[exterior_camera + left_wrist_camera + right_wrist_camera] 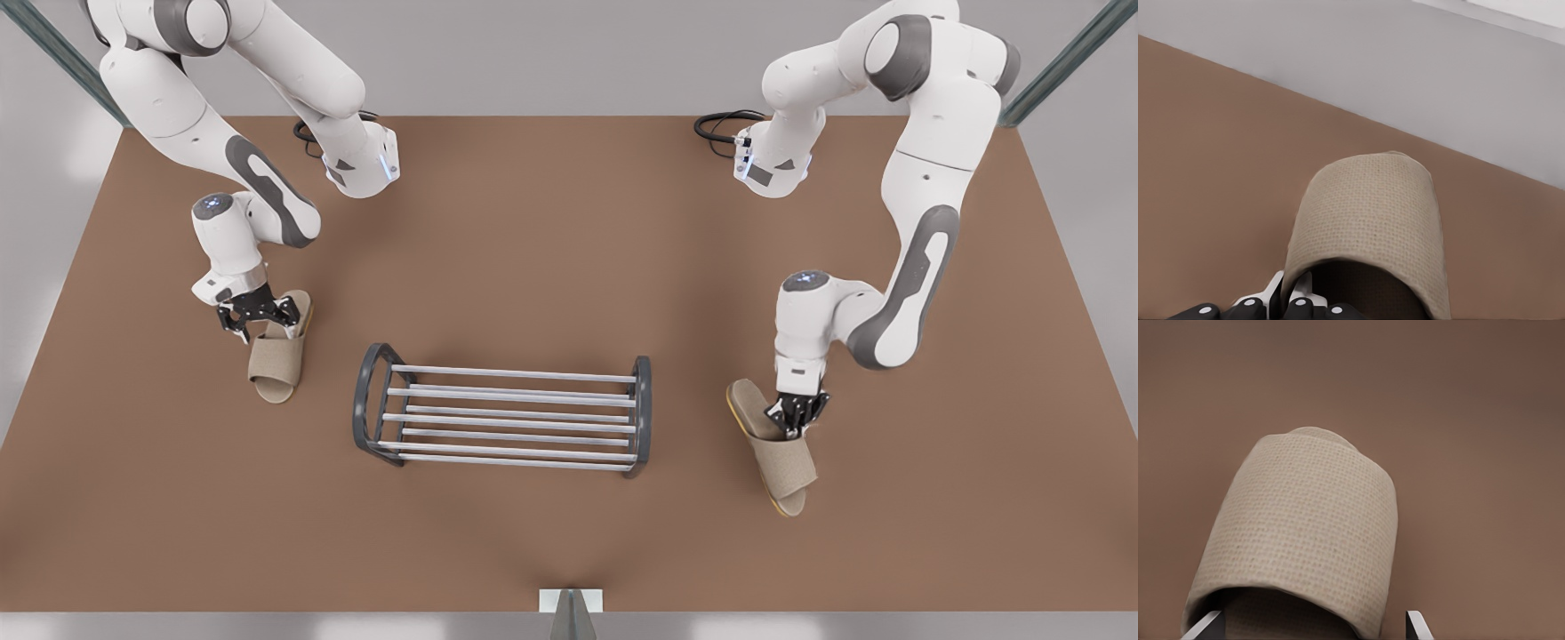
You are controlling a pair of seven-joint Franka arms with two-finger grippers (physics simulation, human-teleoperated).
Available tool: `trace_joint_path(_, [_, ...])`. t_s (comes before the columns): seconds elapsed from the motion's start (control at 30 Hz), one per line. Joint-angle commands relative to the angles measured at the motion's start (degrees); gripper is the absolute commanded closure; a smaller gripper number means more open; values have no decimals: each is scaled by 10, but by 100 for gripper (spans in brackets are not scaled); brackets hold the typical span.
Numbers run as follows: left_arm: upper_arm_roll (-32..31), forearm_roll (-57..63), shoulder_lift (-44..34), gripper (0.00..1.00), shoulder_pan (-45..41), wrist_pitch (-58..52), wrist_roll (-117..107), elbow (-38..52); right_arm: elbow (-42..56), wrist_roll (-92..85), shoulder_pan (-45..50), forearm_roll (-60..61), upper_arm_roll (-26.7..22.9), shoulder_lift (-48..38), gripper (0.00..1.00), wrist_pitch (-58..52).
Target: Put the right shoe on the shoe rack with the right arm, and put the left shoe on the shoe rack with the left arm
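I've left gripper point(797, 416) nipped on band of a soft, prob. light beige woven-fabric slipper point(772, 449); right gripper point(260, 316) gapes wide astride the other slipper point(274, 360).

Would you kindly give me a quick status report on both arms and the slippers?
Left gripper shut on tilted beige woven slipper, front view's right. Right gripper open astride other beige slipper. Grey-barred shoe rack between them, nothing blocking.

Simulated robot test cell: bare brown tabletop point(569, 222), plain grey walls point(551, 53), metal frame posts point(1062, 62) at corners, two white arms mounted at the far edge.
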Motion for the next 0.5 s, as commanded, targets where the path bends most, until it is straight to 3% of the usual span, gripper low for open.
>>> trace_joint_path(0.0, [-52, -142, -1, 74, -7, -96, 58, 25, 3, 21, 0, 0, 0, 0, 0, 0])
trace_joint_path(0.07, [-121, -240, -4, 74, -1, -195, 105, 71, 8, 20, -2, 0, 0, 4, 0, -1])
trace_joint_path(0.2, [-163, -342, -2, 74, -8, -291, 200, 170, 10, 19, -7, 0, 0, 8, 0, 0])
trace_joint_path(0.47, [-342, -338, -6, 74, -7, -337, 265, 192, 11, 18, -21, 1, -1, 12, 0, -1])
